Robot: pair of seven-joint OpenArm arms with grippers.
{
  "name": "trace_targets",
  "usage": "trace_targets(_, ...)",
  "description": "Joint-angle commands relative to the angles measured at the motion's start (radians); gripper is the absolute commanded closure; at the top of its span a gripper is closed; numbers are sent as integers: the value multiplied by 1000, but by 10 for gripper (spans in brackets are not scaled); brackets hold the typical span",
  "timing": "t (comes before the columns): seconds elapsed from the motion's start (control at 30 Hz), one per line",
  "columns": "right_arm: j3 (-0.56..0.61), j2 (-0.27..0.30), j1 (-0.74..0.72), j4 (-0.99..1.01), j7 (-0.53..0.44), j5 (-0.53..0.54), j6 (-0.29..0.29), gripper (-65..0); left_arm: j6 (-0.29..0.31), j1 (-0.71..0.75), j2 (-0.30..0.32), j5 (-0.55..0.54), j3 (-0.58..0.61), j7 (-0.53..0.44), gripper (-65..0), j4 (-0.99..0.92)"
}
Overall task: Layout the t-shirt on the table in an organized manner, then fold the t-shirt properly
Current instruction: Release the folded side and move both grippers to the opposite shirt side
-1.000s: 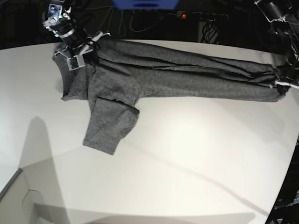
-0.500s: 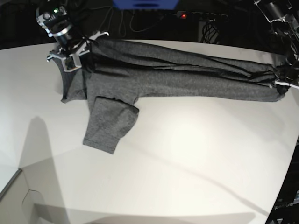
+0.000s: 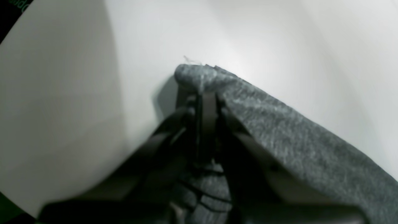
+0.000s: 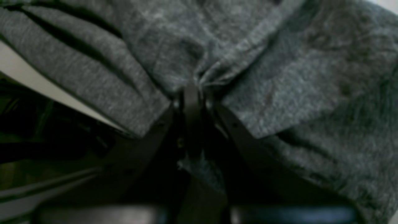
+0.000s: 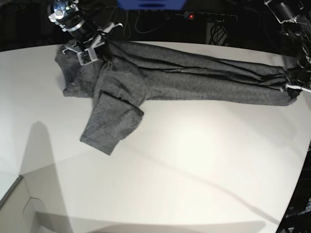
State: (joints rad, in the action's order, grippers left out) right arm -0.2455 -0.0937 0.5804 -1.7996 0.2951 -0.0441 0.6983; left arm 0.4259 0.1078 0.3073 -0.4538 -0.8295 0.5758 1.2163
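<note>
The dark-grey t-shirt [image 5: 184, 77] lies stretched into a long band across the far side of the white table [image 5: 184, 165], one sleeve [image 5: 111, 121] hanging toward the front. My right gripper [image 5: 97, 48] is shut on the shirt's far left end; in the right wrist view its fingers [image 4: 192, 102] pinch gathered grey t-shirt [image 4: 279, 77]. My left gripper [image 5: 294, 80] is shut on the shirt's right end at the table's edge. The left wrist view shows its fingers [image 3: 206, 112] clamped on a bunched tip of the t-shirt [image 3: 295, 140].
Dark cables and a power strip [image 5: 209, 17] with a red light lie behind the table. A cardboard box corner [image 5: 19, 204] sits at the front left. The table's curved edge [image 5: 299, 184] runs down the right side.
My right gripper has swung right and back along the far edge with the shirt's left end, dragging the sleeve slightly left and back. The left gripper has held still.
</note>
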Motion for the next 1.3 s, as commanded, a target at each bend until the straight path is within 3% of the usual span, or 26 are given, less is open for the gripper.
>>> trace_targets(0.0,-1,7,5,-13,-23,17,0,0,3,-7,22,-9,-6,-24,0,15)
trace_targets(0.17,-1,24,5,-13,-23,17,0,-4,3,-7,22,-9,-6,-24,0,15)
trace_targets(0.4,-8,59,8,-19,-23,17,0,-240,3,-6,22,-9,-6,-24,0,15)
trace_targets(0.53,-65,58,14,-70,-23,22,0,-326,3,-3,22,-12,-6,-23,0,15)
trace_targets(0.83,-120,51,-93,-133,-21,22,0,-335,3,2,22,-13,-12,-23,0,15)
trace_targets(0.9,-119,51,-164,-130,22,20,0,-336,3,2,20,-13,-12,-23,0,15)
trace_targets(1.1,-113,58,-478,-64,330,17,0,-336,3,2,20,-15,-12,-23,0,15)
trace_targets(1.27,-111,104,-725,179,416,16,0,-336,3,2,8,-12,-12,-23,0,15)
